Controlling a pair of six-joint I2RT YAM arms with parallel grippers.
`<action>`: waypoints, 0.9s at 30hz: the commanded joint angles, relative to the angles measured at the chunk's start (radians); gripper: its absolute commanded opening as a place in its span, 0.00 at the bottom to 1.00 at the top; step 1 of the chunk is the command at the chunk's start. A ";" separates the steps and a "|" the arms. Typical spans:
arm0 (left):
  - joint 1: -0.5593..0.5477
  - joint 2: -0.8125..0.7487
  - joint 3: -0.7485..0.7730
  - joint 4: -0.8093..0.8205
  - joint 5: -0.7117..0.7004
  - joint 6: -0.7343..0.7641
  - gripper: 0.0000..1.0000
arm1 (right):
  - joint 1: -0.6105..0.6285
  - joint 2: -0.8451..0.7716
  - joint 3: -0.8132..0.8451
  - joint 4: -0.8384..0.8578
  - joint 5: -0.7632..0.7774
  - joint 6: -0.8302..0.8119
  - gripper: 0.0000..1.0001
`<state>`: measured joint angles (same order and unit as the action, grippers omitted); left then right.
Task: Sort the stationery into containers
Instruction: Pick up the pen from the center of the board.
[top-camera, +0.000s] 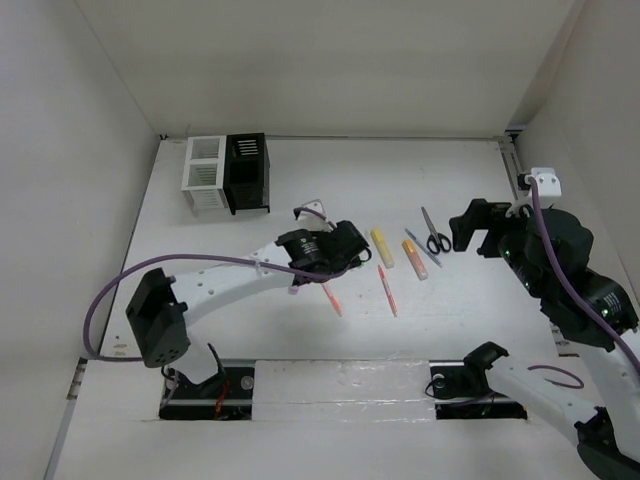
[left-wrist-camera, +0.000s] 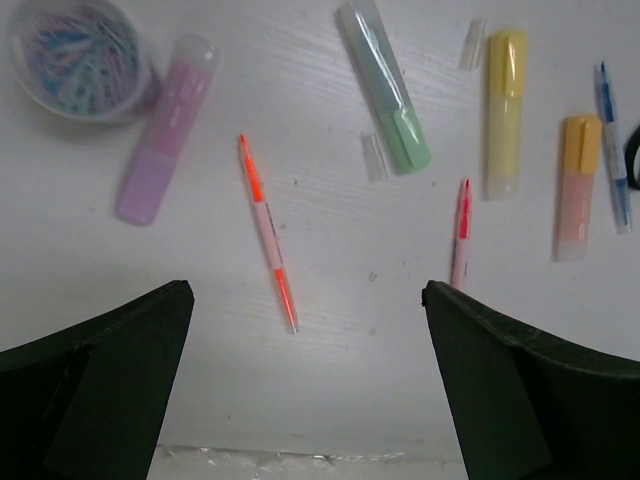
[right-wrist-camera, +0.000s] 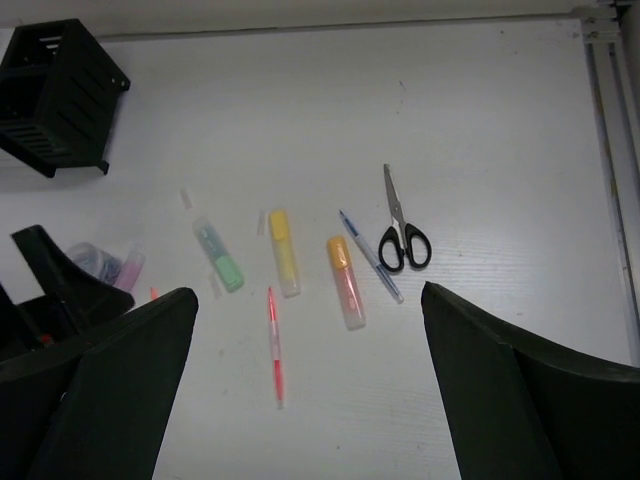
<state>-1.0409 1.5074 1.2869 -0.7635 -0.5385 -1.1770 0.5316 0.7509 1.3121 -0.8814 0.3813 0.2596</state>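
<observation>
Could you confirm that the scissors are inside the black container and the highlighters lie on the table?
Not quite: the scissors lie on the table beside the blue pen, outside the black container, as the right wrist view shows. The highlighters are on the table.

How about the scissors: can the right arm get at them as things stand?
Likely yes. The right claw is open, and the scissors lie flat in its view with nothing on top. Only the blue pen lies close by the handles and might get nudged.
</observation>
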 joint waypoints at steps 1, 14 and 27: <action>-0.018 0.053 -0.012 0.047 0.080 -0.076 0.99 | 0.008 -0.010 -0.017 0.070 -0.038 -0.002 1.00; -0.018 0.217 -0.116 0.142 0.137 -0.150 0.79 | 0.018 -0.019 -0.065 0.108 -0.133 -0.002 1.00; -0.018 0.283 -0.136 0.142 0.167 -0.233 0.56 | 0.018 -0.028 -0.093 0.127 -0.162 -0.002 1.00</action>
<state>-1.0588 1.7714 1.1530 -0.5919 -0.3668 -1.3609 0.5385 0.7315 1.2266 -0.8139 0.2375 0.2592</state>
